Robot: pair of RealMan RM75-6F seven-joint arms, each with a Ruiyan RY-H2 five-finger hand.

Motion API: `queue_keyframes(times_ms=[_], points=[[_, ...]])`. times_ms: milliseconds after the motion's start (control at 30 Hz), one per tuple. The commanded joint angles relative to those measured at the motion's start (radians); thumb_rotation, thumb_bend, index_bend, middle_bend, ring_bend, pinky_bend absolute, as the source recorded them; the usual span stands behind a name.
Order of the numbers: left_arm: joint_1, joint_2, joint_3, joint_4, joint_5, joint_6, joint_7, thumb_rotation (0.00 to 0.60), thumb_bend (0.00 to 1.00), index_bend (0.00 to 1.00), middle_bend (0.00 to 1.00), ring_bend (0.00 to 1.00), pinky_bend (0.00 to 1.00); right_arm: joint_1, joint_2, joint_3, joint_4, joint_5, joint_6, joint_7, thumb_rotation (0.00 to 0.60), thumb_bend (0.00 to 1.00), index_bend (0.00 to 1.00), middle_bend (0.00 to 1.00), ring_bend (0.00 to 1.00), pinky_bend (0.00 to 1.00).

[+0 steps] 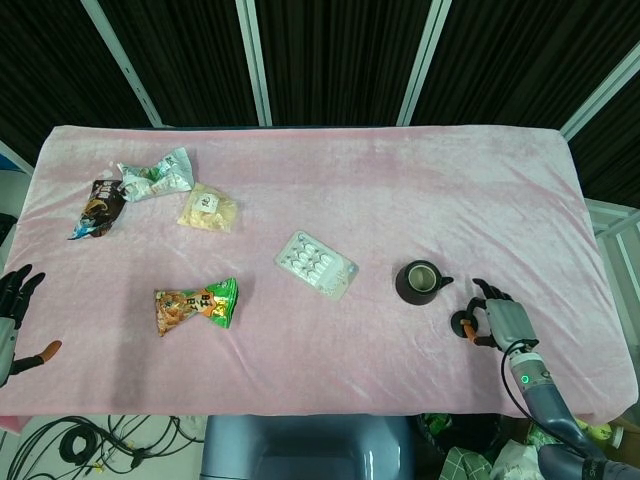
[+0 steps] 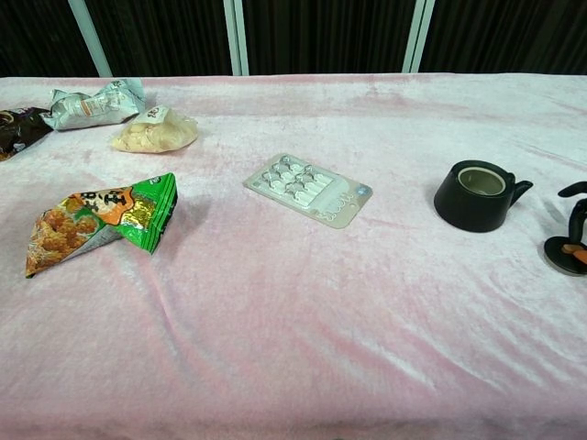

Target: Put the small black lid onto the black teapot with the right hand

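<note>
The black teapot (image 1: 420,283) (image 2: 479,195) stands open-topped on the pink cloth, right of centre, its spout pointing right. The small black lid (image 1: 462,323) (image 2: 561,256) lies on the cloth just right of the teapot and a little nearer to me. My right hand (image 1: 502,320) (image 2: 578,220) is at the lid from the right and pinches it between an orange-tipped thumb and a finger, with its other fingers spread; the chest view cuts off most of the hand. My left hand (image 1: 14,300) hangs at the far left edge, fingers apart and holding nothing.
A blister pack (image 1: 316,265) (image 2: 309,189) lies left of the teapot. Further left are a green-orange snack bag (image 1: 196,305) (image 2: 99,220), a pale bag (image 1: 208,209) (image 2: 154,133), a silver-green bag (image 1: 155,175) and a dark bag (image 1: 98,206). The table's right edge (image 1: 600,300) is close to the right hand.
</note>
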Motion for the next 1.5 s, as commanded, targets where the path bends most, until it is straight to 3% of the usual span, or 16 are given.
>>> queue_keyframes(times_ms=[33,367,600,800,1167,1500], points=[[0.000,0.000,-0.001,0.000,-0.001,0.000,0.000,0.600,0.16,0.09,0.00,0.00,0.00,0.001,0.002,0.001,-0.003,0.000,-0.003,0.004,0.600,0.23,0.56,0.07,0.13,0.18],[0.001,-0.001,-0.003,-0.002,-0.005,0.001,0.000,0.600,0.16,0.09,0.00,0.00,0.00,0.005,0.003,0.002,-0.006,-0.003,-0.008,0.002,0.600,0.23,0.56,0.07,0.13,0.18],[0.002,-0.002,-0.004,-0.002,-0.006,0.003,-0.001,0.600,0.16,0.09,0.00,0.00,0.00,0.014,0.007,-0.005,-0.006,0.006,-0.032,-0.016,0.600,0.30,0.69,0.07,0.13,0.18],[0.001,-0.002,-0.004,-0.003,-0.007,0.002,-0.002,0.600,0.16,0.09,0.00,0.00,0.00,0.017,0.011,-0.001,-0.018,0.003,-0.030,-0.012,0.600,0.34,0.74,0.07,0.13,0.18],[0.002,0.001,-0.004,-0.006,-0.009,0.001,-0.008,0.600,0.16,0.09,0.00,0.00,0.00,-0.004,0.041,0.020,-0.041,-0.095,0.060,0.128,0.600,0.36,0.75,0.07,0.13,0.19],[0.002,0.000,-0.004,-0.008,-0.009,0.001,-0.004,0.600,0.16,0.09,0.00,0.00,0.00,0.001,0.135,0.056,-0.144,-0.124,0.110,0.152,0.600,0.36,0.75,0.07,0.13,0.19]])
